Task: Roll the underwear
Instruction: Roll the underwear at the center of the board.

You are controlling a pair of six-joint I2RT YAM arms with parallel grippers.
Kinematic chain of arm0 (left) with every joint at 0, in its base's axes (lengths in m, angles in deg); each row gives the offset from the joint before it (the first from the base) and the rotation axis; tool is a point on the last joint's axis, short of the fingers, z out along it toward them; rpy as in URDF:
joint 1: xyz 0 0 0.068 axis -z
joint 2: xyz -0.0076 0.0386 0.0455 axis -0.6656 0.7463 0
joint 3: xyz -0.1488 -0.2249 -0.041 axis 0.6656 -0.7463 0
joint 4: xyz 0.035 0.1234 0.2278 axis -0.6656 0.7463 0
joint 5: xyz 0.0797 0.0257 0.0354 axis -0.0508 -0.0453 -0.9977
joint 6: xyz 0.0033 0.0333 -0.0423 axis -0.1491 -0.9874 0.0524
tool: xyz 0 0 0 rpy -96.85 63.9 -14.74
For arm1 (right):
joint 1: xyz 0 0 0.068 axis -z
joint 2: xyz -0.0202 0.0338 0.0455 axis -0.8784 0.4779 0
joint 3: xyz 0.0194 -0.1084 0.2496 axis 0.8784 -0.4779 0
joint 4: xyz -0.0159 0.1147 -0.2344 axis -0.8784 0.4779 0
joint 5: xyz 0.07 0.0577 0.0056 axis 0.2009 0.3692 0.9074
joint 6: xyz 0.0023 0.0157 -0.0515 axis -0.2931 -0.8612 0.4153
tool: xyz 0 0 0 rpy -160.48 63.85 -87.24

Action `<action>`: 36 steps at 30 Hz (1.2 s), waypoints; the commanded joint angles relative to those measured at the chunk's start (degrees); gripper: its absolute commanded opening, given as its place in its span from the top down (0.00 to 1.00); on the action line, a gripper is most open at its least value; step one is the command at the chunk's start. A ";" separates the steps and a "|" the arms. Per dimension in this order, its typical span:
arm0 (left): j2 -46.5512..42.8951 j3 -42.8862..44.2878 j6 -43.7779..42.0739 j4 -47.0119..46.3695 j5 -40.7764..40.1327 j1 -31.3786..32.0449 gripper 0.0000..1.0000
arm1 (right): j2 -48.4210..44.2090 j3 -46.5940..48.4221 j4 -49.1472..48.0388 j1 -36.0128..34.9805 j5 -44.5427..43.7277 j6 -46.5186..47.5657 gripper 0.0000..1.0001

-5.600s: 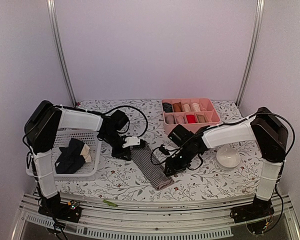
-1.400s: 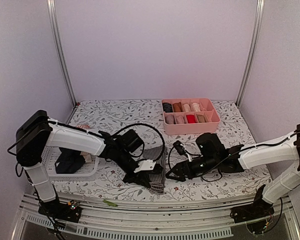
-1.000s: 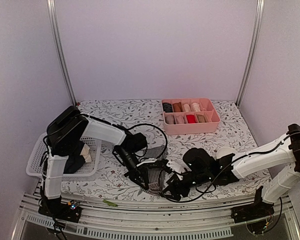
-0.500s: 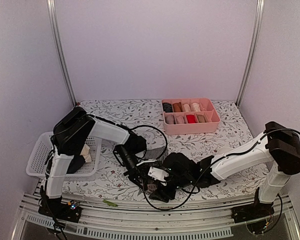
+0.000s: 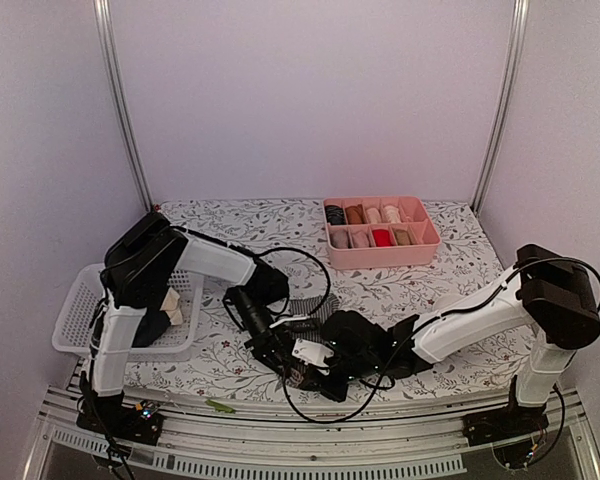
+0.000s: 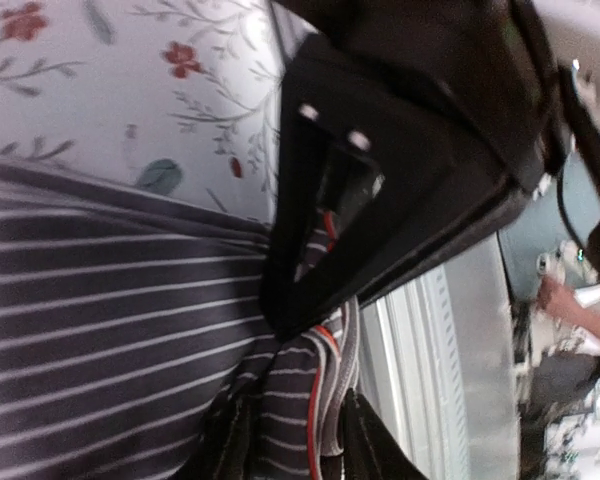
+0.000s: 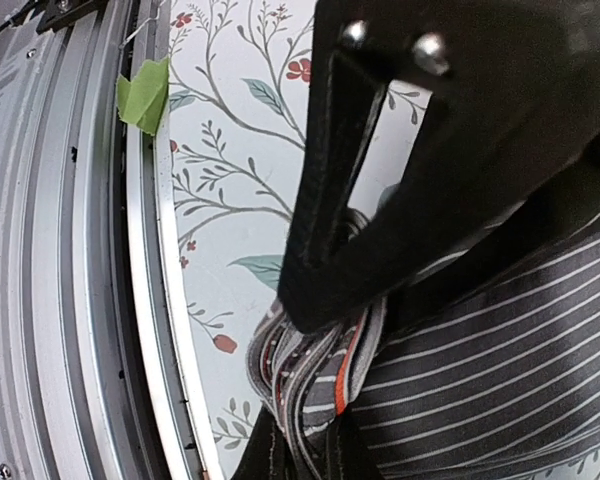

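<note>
Working low at the near middle of the flowered surface (image 5: 230,225), just beside the metal front rail (image 7: 70,250).

Handling the near end of the striped underwear (image 5: 307,308) with the left end effector (image 5: 280,352), partly open at the cloth. Gripping that same end from the opposite side with the right end effector (image 5: 316,364), clamped onto it and almost touching its partner.

Showing, in the left wrist view, the grey-and-white stripes spreading flat to the left and gathering into layered folds with orange-red trim right under the tip of the black finger (image 6: 430,130). Showing much the same in the right wrist view: stacked hems bunching at the tip of that arm's finger (image 7: 500,100), close to the surface's edge, near a scrap of green tape (image 7: 145,95) stuck to the rail.

Leaving the far part of the striped underwear lying flat on the surface, pointing away toward the back.

Sitting well apart at the left edge, a white mesh basket (image 5: 75,310) holding black underwear (image 5: 145,325) and cream underwear (image 5: 170,305). Standing at the far right, a pink tray (image 5: 385,257) carrying small rolled pieces in its compartments.
</note>
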 commanded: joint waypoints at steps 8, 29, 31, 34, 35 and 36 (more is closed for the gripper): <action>-34.41 -20.26 20.91 -39.14 -11.48 -12.23 0.50 | 1.88 -4.62 -4.53 7.12 23.35 -18.32 1.00; -51.65 -51.97 6.41 -72.24 -40.55 17.25 0.54 | 18.22 4.18 -2.02 18.28 46.90 -37.55 1.00; -49.41 -51.53 6.09 -73.26 -41.86 18.38 0.57 | 18.86 4.29 -1.52 18.56 46.81 -38.01 1.00; -47.04 -51.73 5.60 -74.93 -42.63 18.92 0.60 | 19.76 4.21 -0.99 19.03 46.57 -38.33 1.00; -46.25 -51.83 5.26 -75.50 -42.48 19.03 0.60 | 20.05 4.21 -0.73 19.04 46.54 -38.33 1.00; -45.38 -51.79 5.11 -75.90 -42.57 19.20 0.60 | 20.39 4.37 -0.48 19.01 46.61 -38.13 1.00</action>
